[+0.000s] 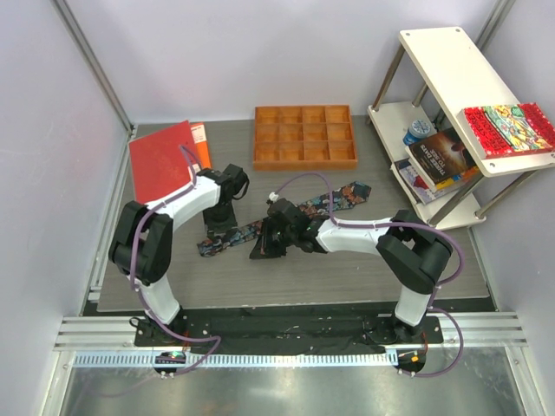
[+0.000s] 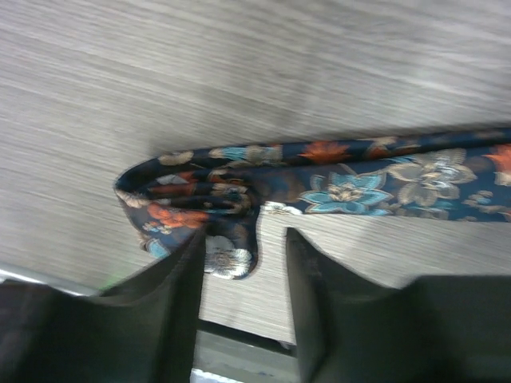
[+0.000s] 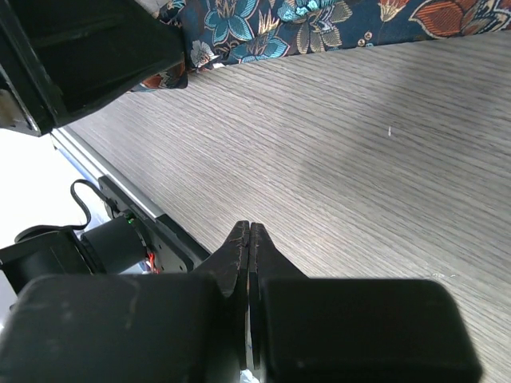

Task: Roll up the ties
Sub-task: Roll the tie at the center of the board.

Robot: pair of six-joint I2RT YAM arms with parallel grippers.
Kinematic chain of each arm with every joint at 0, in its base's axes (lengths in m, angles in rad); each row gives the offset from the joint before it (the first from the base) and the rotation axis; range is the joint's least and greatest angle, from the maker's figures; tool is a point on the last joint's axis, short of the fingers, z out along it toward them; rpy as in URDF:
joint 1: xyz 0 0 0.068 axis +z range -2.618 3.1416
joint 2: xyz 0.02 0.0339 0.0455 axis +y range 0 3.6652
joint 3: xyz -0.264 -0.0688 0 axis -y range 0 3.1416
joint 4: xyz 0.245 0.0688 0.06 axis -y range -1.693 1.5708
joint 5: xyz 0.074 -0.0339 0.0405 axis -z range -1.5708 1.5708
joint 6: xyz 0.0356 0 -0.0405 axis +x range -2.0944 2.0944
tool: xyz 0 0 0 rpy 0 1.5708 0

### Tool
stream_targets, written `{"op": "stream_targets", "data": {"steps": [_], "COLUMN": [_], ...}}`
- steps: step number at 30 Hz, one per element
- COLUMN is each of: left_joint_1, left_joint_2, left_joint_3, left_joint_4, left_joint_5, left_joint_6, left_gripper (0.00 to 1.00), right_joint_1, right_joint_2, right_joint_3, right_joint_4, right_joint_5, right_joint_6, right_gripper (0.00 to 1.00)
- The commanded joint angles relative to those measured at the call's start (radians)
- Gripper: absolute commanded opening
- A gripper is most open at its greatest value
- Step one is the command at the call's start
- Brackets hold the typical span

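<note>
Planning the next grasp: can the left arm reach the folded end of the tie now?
Probably yes: the left gripper is open at the folded end of the tie, with nothing between.

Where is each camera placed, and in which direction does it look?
Top external: above, behind the bases, looking down on the grey wood-grain table; left arm and right arm show.
Left wrist: on that wrist, looks past the open left gripper at the long navy floral fabric necktie, folded over.
Right wrist: on that wrist, looks across the table past the shut right gripper.
Both wrist views share necktie and table.
</note>
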Motion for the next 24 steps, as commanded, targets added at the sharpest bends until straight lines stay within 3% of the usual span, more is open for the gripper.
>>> {"op": "stream_targets", "data": {"steps": [1, 8, 11, 18, 24], "left_joint_1": [-0.004, 0.0, 0.026, 0.209, 0.379], "left_joint_2": [-0.019, -0.12, -0.174, -0.448, -0.585], "left_joint_3": [0.053, 0.073, 0.053, -0.105, -0.278], "left_joint_4": [0.027, 0.005, 0.011, 0.04, 0.085], "left_joint_5": [0.05, 0.05, 0.082, 0.131, 0.189], "left_joint_6": [-0.012, 0.006, 0.017, 0.068, 0.125], "left_gripper": [0.48, 0.63, 0.64, 0.66, 0.66], "right_joint_1": [0.002, 0.009, 0.018, 0.04, 0.049], "right_joint_2": [-0.054, -0.02, 0.018, 0.165, 0.3], "right_joint_3": [0.045, 0.146, 0.215, 0.414, 0.561], "right_joint_4": [-0.023, -0.053, -0.063, -0.083, -0.115], "right_joint_5": [0.018, 0.015, 0.01, -0.023, -0.037], "right_joint_6": [-0.027, -0.021, -0.018, -0.012, -0.012], "right_gripper": [0.02, 0.02, 0.02, 0.02, 0.02]}}
